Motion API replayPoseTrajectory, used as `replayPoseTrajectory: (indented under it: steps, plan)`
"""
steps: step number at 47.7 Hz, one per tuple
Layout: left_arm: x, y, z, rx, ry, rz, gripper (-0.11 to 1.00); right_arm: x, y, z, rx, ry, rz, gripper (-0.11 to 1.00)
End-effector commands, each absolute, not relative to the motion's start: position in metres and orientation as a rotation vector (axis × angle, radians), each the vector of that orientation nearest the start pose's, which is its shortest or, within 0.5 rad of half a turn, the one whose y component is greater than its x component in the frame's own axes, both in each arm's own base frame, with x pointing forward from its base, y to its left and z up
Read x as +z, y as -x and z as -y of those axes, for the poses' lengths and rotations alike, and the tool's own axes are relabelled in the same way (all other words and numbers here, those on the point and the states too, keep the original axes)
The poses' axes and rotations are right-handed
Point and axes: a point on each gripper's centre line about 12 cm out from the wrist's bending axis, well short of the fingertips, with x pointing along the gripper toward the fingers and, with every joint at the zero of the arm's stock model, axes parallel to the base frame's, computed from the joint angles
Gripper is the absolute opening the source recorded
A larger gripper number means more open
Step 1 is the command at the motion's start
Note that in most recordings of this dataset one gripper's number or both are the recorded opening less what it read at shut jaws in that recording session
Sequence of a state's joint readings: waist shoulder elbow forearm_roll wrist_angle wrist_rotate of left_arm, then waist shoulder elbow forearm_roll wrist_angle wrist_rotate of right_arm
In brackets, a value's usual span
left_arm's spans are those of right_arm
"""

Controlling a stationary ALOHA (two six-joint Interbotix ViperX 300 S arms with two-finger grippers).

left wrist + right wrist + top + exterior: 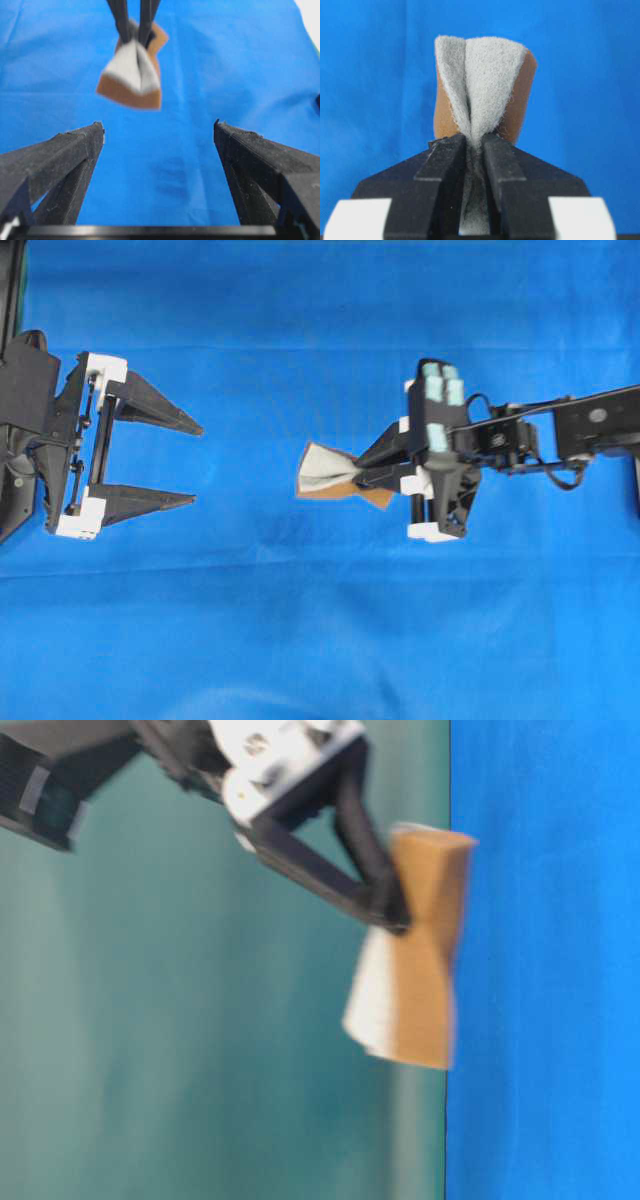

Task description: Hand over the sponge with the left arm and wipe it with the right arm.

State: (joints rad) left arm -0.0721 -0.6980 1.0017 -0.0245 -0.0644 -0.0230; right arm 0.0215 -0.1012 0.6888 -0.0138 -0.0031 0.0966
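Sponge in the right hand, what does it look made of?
The sponge looks two-layered: a pale grey, fuzzy fibrous scouring face over tan-orange foam, matte. It creases where the right hand pinches it, so probably soft and compressible.

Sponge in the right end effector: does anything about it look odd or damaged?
The sponge is pinched hard across its middle by the right end effector, so it folds and flares like a bow tie. That looks like squeezing, not tearing. The left end effector stands open, apart from it.

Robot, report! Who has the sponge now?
Right gripper shut on sponge, pinched at its middle. Left gripper open, holding nothing, apart from sponge. Only blue cloth between them.
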Motion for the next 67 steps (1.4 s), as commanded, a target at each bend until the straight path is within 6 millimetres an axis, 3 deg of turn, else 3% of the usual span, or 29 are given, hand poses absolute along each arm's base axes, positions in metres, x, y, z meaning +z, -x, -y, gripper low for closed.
replayPoseTrajectory:
  steps: [1, 8, 26, 35, 47, 54, 62, 67]
  plan:
    - [0.283, -0.255, 0.019, -0.068, 0.039, -0.221, 0.88, 0.192, -0.384, -0.004, -0.013, -0.077, -0.586, 0.16]
    - [0.282, -0.255, 0.019, -0.068, 0.039, -0.222, 0.88, 0.158, -0.39, 0.0, -0.026, -0.08, -0.647, 0.16]
    - [0.282, -0.255, 0.019, -0.068, 0.039, -0.222, 0.88, 0.1, -0.388, 0.003, -0.044, -0.099, -0.722, 0.16]
    - [0.283, -0.255, 0.019, -0.068, 0.039, -0.216, 0.88, 0.099, -0.385, 0.027, -0.102, -0.12, -0.722, 0.16]
    - [0.283, -0.255, 0.019, -0.067, 0.042, -0.215, 0.88, 0.105, -0.374, 0.095, -0.25, -0.134, -0.678, 0.16]
    - [0.283, -0.255, 0.019, -0.068, 0.041, -0.215, 0.88, 0.108, -0.369, 0.124, -0.308, -0.125, -0.654, 0.16]
    - [0.282, -0.255, 0.019, -0.067, 0.04, -0.216, 0.88, 0.109, -0.367, 0.13, -0.322, -0.126, -0.654, 0.16]
    - [0.282, -0.255, 0.019, -0.067, 0.04, -0.216, 0.88, 0.107, -0.369, 0.117, -0.296, -0.131, -0.661, 0.16]
